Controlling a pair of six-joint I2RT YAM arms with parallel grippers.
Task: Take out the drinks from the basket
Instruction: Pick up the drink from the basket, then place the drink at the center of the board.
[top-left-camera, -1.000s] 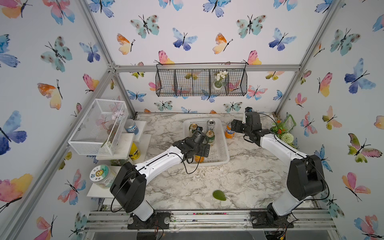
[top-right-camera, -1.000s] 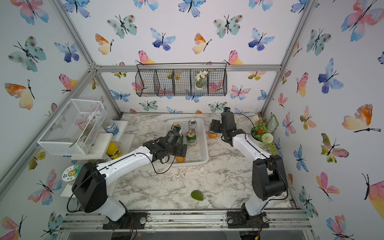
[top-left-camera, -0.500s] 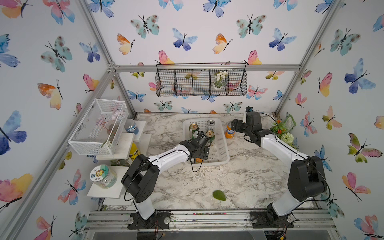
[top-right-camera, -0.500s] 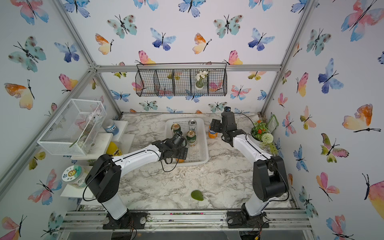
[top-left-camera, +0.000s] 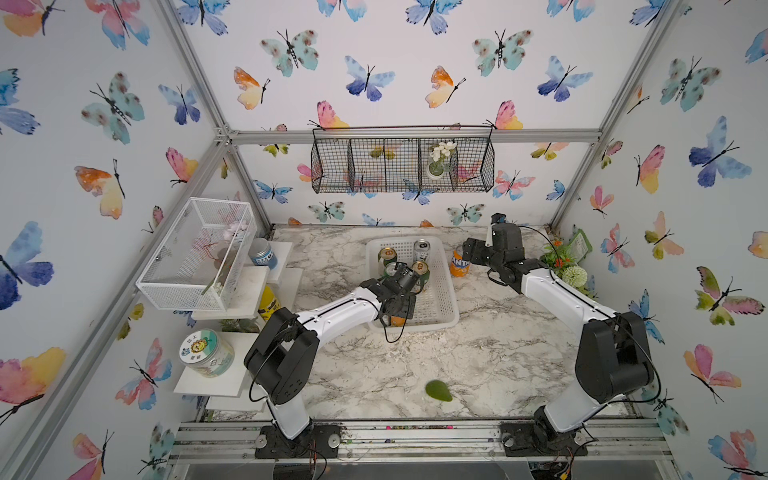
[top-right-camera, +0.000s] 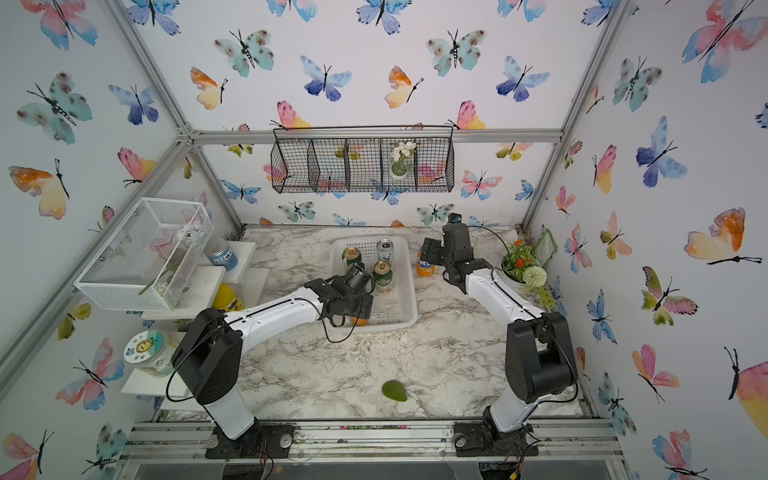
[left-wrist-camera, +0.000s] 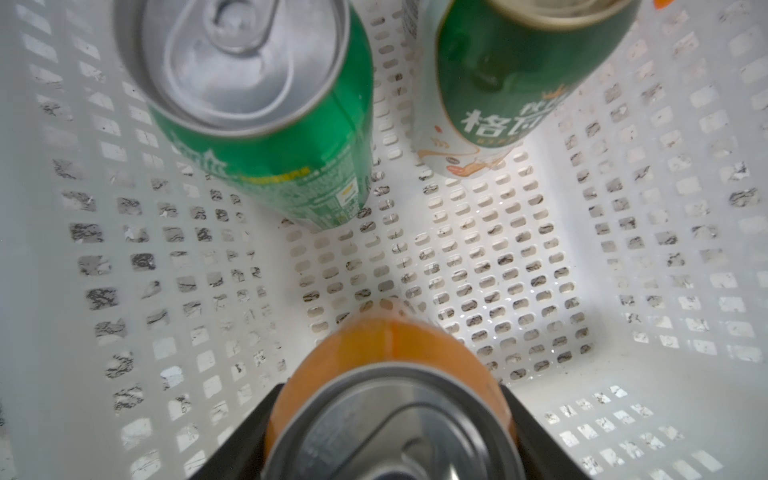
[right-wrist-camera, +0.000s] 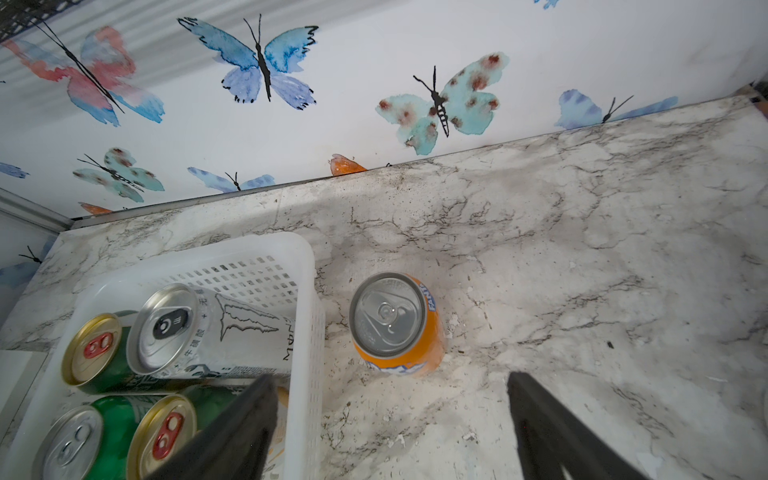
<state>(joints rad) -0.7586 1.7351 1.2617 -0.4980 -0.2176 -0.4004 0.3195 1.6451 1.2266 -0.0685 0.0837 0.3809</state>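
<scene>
Left jaws: clamped on an orange can (left-wrist-camera: 386, 357), with a black finger (left-wrist-camera: 241, 440) pressed to each side just under its rim.
Orange can: upright inside the basket (left-wrist-camera: 457, 257), at the end nearest the robot. In both top views it is mostly hidden under the left arm (top-left-camera: 332, 309). The pictures do not show whether its base touches the basket floor.
Right jaws: apart and holding nothing, hanging over the surface (right-wrist-camera: 582, 249) just short of the Fanta can (right-wrist-camera: 399, 328).
Fanta can: upright on the surface, outside the basket and just beside its right wall.
Basket: on the surface toward the back wall, between the two arms.
Other cans: four stand upright in the basket. The bright green can (left-wrist-camera: 291, 158) and a dark green can (left-wrist-camera: 498, 83) are side by side just past the orange can. The second gold-topped can (right-wrist-camera: 93, 349) and the silver can (right-wrist-camera: 232, 332) are at the far end.
</scene>
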